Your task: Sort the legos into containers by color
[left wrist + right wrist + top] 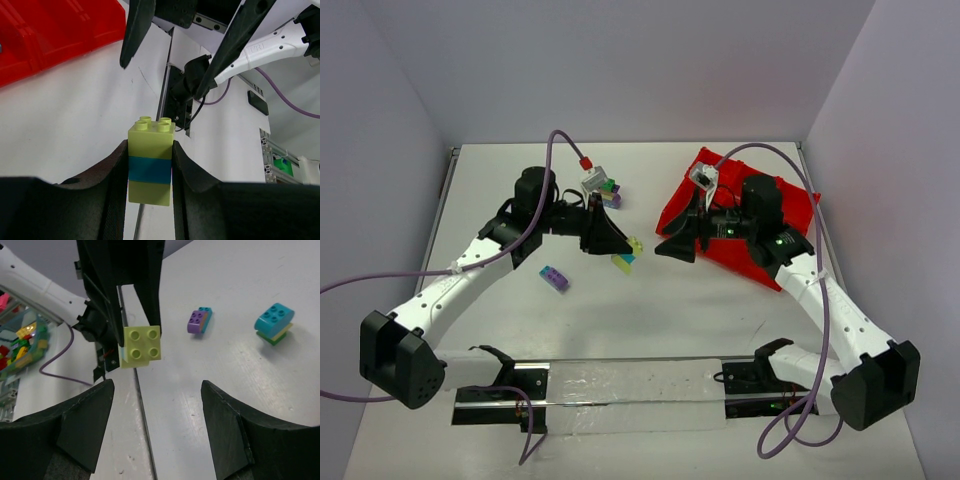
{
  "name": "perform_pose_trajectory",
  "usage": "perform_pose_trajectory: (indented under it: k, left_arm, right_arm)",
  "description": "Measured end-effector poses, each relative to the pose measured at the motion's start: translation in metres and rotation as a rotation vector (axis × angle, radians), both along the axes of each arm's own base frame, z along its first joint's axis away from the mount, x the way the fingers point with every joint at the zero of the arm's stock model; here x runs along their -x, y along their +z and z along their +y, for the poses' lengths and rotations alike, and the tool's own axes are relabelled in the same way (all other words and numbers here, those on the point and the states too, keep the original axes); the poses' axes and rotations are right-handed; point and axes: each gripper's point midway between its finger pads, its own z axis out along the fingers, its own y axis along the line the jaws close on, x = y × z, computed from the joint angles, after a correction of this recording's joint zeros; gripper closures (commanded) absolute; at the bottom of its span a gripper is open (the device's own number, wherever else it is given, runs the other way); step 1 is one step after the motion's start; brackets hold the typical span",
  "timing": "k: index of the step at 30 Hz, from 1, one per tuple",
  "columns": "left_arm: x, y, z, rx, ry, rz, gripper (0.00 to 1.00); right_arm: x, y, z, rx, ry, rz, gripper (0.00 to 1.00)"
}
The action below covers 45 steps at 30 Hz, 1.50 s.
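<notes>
White table (650, 310): red tray (800, 212), loose legos (554, 278)

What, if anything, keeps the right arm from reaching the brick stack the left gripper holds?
Likely nothing, so yes: the right gripper is open and faces the studded top of the brick stack, nothing between; the left gripper clamps only its sides.

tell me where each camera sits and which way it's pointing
Top: above and behind the robot, looking down on the table, red tray, left arm and right arm.
Left wrist: on the left arm, facing the right arm; left fingers pinch a yellow-green and teal brick stack.
Right wrist: on the right arm, facing the left arm; open right fingers frame the bottom.
Shared: both wrist views show that brick stack.
</notes>
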Motion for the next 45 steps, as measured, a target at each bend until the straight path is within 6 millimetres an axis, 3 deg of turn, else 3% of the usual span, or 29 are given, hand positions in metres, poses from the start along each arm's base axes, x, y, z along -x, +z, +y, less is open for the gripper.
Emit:
perform_pose_trajectory:
  k: [8, 16, 29, 39, 42, 45]
  left_arm:
    - [-0.001, 0.000, -0.002, 0.002, -0.012, 0.012, 1.00]
    - [-0.001, 0.000, -0.002, 0.003, -0.014, 0.012, 1.00]
    - [0.000, 0.002, -0.003, 0.012, -0.021, 0.006, 1.00]
    - [0.001, 0.004, -0.002, 0.021, -0.034, 0.003, 1.00]
    - [0.001, 0.005, -0.002, 0.022, -0.033, -0.001, 1.00]
    - [0.001, 0.006, -0.002, 0.024, -0.032, -0.007, 0.96]
  right_arm:
    - [0.010, -0.004, 0.020, -0.001, 0.089, 0.074, 0.26]
    - [0.004, -0.014, 0.028, -0.007, 0.092, 0.184, 0.35]
    - [0.010, -0.013, 0.041, -0.025, 0.148, 0.217, 0.47]
    - [0.014, -0.013, 0.046, -0.027, 0.170, 0.221, 0.94]
    - [0.013, -0.012, 0.046, -0.029, 0.166, 0.217, 1.00]
    - [0.012, -0.011, 0.046, -0.032, 0.161, 0.213, 1.00]
